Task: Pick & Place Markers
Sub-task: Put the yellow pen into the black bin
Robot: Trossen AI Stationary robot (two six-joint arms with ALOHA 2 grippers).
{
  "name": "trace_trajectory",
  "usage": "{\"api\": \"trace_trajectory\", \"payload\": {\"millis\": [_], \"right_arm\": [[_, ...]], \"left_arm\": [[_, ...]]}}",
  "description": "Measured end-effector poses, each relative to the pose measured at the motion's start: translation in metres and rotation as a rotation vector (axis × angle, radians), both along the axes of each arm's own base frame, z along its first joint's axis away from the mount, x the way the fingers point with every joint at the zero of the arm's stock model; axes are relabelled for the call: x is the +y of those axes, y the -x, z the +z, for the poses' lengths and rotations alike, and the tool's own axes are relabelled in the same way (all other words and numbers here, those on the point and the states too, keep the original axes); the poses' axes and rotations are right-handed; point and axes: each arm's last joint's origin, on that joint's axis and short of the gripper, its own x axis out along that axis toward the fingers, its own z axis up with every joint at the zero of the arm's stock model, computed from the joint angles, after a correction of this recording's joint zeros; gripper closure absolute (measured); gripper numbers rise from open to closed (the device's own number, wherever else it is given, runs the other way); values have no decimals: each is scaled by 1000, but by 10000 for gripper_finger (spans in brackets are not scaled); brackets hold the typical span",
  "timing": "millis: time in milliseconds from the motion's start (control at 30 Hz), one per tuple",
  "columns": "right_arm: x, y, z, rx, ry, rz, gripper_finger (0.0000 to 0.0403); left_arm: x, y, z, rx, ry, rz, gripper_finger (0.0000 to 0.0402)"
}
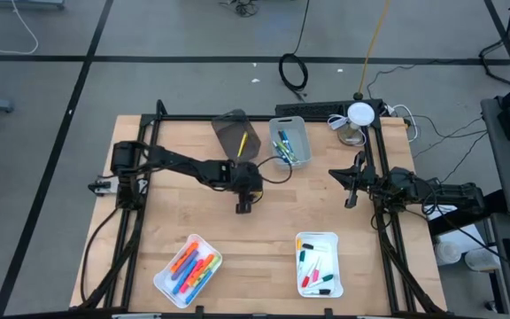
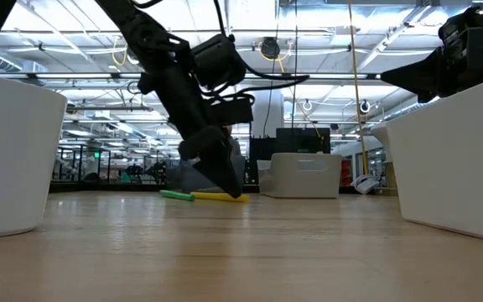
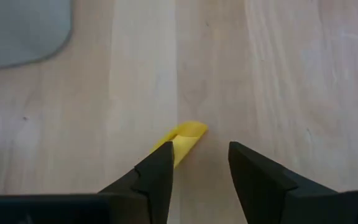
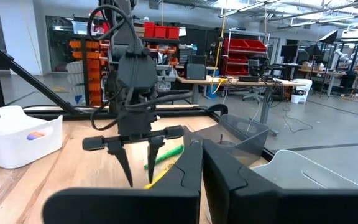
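A yellow marker [image 3: 185,138] lies flat on the wooden table, with a green marker [image 2: 176,195] just beside it [image 4: 166,154]. My left gripper [image 3: 201,165] is open and low over the table's middle [image 1: 244,204]. Its fingers point down, one on each side of the yellow marker's near end; the rest of the marker is hidden under one finger [image 3: 157,174]. My right gripper [image 1: 352,190] waits shut and empty at the table's right side. More markers lie in the white bin [image 1: 290,142] and in the two white trays. My left gripper stands astride the yellow marker's end [image 3: 178,149] from above. One finger is right beside the marker. I cannot tell whether it touches it.
A grey bin [image 1: 237,133] lies tipped at the far middle with a yellow marker inside. A white tray [image 1: 189,268] with chunky markers sits near left. A white tray [image 1: 317,263] with thin markers sits near right. A black frame edges the table.
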Motion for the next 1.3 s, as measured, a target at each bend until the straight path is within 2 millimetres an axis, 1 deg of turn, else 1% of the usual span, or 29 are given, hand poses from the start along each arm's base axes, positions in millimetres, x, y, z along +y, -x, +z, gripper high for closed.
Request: {"api": "trace_trajectory", "payload": {"millis": [200,267,433,567,667,733,833,933,1033,1133,1200,1300], "right_arm": [[0,0,0,0,0,0,403],[0,0,0,1,0,0,403],[0,0,0,0,0,0,403],[0,0,0,0,0,0,403],[0,0,0,0,0,0,403],[0,0,0,2,0,0,403],[0,0,0,1,0,0,403],[0,0,0,0,0,0,403],[0,0,0,0,0,0,403],[0,0,0,0,0,0,403],[0,0,0,0,0,0,403],[0,0,0,0,0,0,403]], "left_arm": [[1,0,-3,13,-20,9,254],[1,0,-3,13,-3,28,258],[-2,2,-4,20,203,58,269],[-10,5,2,28,268,36,277],[-17,6,16,-15,219,-49,284],[-20,8,30,-49,133,-76,289],[-20,11,47,-95,-43,-2,294],[-12,14,59,-118,-145,72,289],[1,16,57,-106,-116,144,277],[13,14,48,-94,-48,176,270],[18,14,39,-59,-33,180,268],[21,10,28,-54,-43,166,268]]}}
